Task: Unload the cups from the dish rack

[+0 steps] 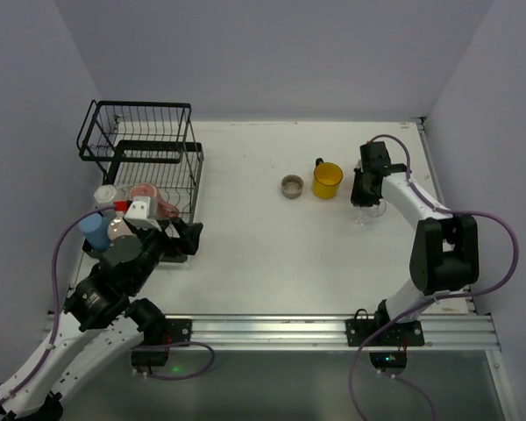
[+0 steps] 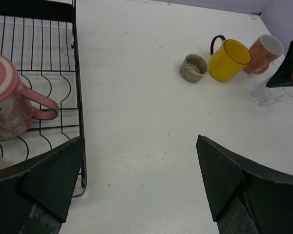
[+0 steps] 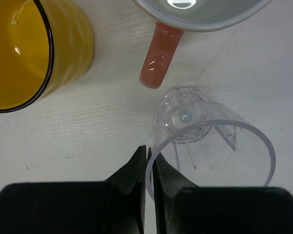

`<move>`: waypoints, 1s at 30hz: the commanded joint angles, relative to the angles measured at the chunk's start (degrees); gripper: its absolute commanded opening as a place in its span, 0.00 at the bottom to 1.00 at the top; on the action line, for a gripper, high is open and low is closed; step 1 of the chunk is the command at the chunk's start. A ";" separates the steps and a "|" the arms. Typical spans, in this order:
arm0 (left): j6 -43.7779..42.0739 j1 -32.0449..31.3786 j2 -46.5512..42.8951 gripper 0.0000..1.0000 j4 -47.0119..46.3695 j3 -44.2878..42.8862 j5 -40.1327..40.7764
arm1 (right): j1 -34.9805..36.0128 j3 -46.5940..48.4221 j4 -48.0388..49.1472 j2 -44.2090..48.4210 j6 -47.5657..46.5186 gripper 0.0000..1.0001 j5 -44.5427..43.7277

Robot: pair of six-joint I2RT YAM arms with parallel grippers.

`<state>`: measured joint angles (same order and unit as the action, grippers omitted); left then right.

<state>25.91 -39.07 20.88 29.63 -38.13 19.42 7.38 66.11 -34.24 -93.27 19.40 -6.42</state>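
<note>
black wire two-tier dish rack [image 1: 149,158] at 10 o'clock on white table [image 1: 272,254] | pink ceramic mug [image 2: 12,100] lies inside it, at 10 o'clock of left gripper [image 2: 140,146], fingers wide apart, holding nothing | yellow mug [image 1: 327,179] at table's 1 o'clock | right gripper [image 3: 149,152] fingers pinched together on rim of clear glass cup [image 3: 210,141], cup body at their 2 o'clock

light: bright, even, overhead | shadows: soft | glare: mug rim | focus: sharp, foreground soft
</note>
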 commanded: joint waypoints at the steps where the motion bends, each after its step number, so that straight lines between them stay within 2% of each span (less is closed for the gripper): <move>1: -0.16 -0.13 1.96 1.00 1.84 -2.12 4.57 | -0.61 2.71 -1.97 -0.33 -2.08 0.11 -1.06; 4: 0.37 -0.13 3.37 1.00 2.63 -2.83 6.77 | -0.52 3.33 -2.32 0.80 -1.30 0.30 -1.76; 7: 1.15 -0.13 5.04 1.00 3.24 -3.53 9.49 | -0.43 3.50 -1.98 3.61 -0.42 0.53 -1.32; 8: 1.59 -0.13 5.48 1.00 3.77 -3.79 10.19 | -0.43 3.33 -1.28 6.50 -0.07 0.60 -0.97; 9: 2.03 -0.13 6.53 1.00 4.12 -4.40 11.94 | -0.35 2.89 -1.01 8.09 0.20 0.72 0.25; 11: 4.49 -0.13 7.68 1.00 6.13 -5.20 14.32 | 0.18 1.93 0.83 13.69 1.34 0.84 1.40; 12: 5.28 -0.13 8.38 1.00 6.41 -5.20 16.85 | 0.88 0.09 1.80 15.91 1.69 0.94 2.71; 13: 7.12 -0.13 8.47 1.00 6.84 -5.20 18.10 | 1.32 -1.06 2.94 18.02 2.48 0.97 3.33; 18: 14.59 -0.13 8.29 1.00 11.67 -5.20 27.40 | 6.67 -10.90 11.55 31.98 5.55 0.99 6.06; 21: 22.76 -0.13 8.73 1.00 18.17 -5.73 34.25 | 10.80 -15.73 15.34 36.92 6.26 0.99 9.40; 22: 26.61 -0.13 8.82 1.00 19.66 -5.73 35.76 | 11.69 -16.70 16.21 37.89 6.79 0.99 10.10; 25: 31.11 -0.13 10.05 1.00 23.36 -5.73 40.07 | 13.36 -20.31 20.51 40.88 7.75 0.99 13.96; 26: 33.39 -0.04 11.36 1.00 26.33 -5.82 40.78 | 13.54 -22.23 21.75 41.59 7.85 0.99 17.28; 27: 37.68 -0.04 12.15 1.00 28.36 -6.42 41.48 | 13.63 -22.86 22.54 42.03 7.94 0.99 18.27; 30: 42.88 -0.04 14.62 1.00 33.81 -6.17 41.31 | 13.63 -24.09 23.43 42.82 7.24 0.99 20.12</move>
<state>56.45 -39.07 33.41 55.44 -42.41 54.24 20.80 42.44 -16.64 -52.16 26.13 8.75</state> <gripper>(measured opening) 0.998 0.990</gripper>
